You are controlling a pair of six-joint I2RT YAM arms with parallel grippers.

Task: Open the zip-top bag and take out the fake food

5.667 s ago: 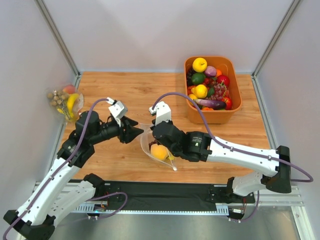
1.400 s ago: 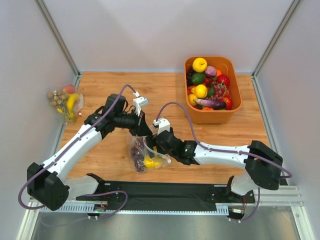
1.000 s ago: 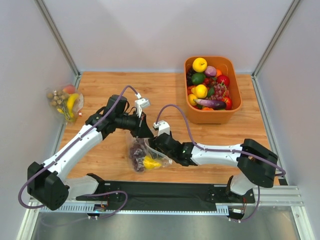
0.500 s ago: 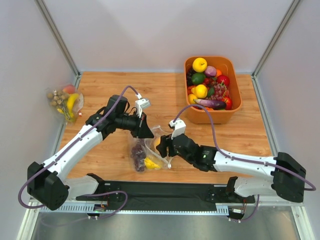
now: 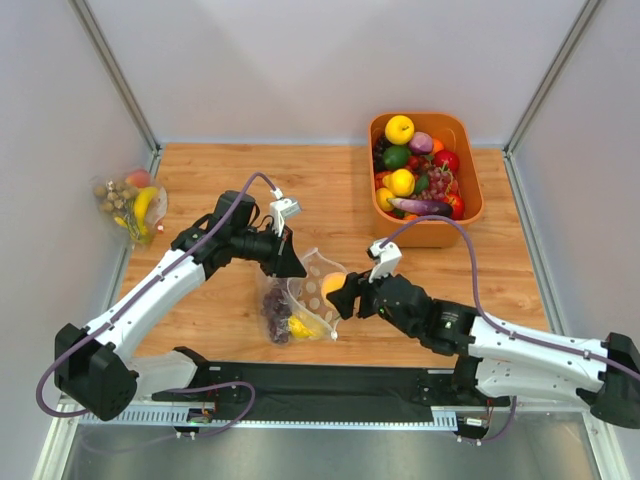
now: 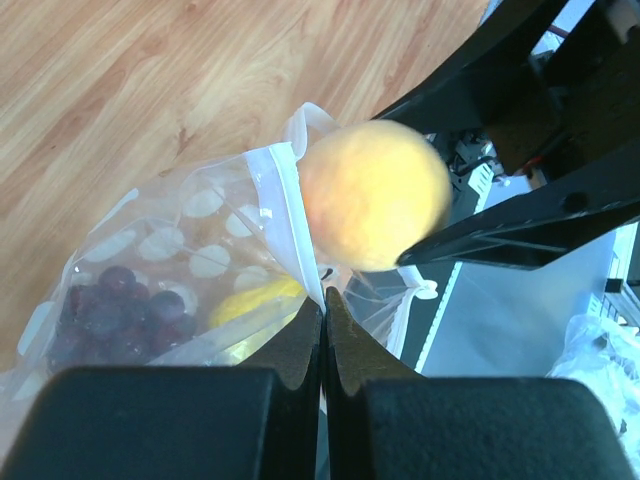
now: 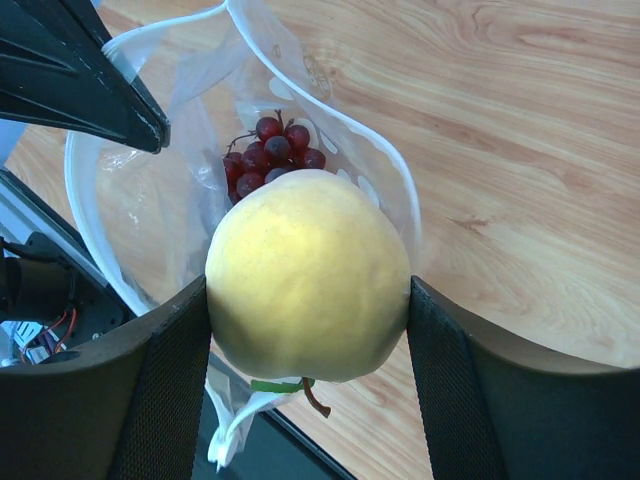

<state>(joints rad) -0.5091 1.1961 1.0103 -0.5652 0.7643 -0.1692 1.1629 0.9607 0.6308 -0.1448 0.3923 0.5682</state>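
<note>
Robot lab enclosure, plain white walls (image 5: pixel 320 60), wooden tabletop (image 5: pixel 320 180), aluminium frame posts (image 5: pixel 115 75)

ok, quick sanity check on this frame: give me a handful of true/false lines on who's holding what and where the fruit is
1. The right pincer grips the round orange-yellow fruit. True.
2. The left pincer is open and clear of the zip-top bag. False: it is shut on the bag's rim.
3. The grapes are inside the bag. True.
4. The small yellow fruit lies on the table outside the bag. False: it is in the bag, beside the grapes.
5. The orange bin is empty. False: it is full of mixed fruit and vegetables.
</note>
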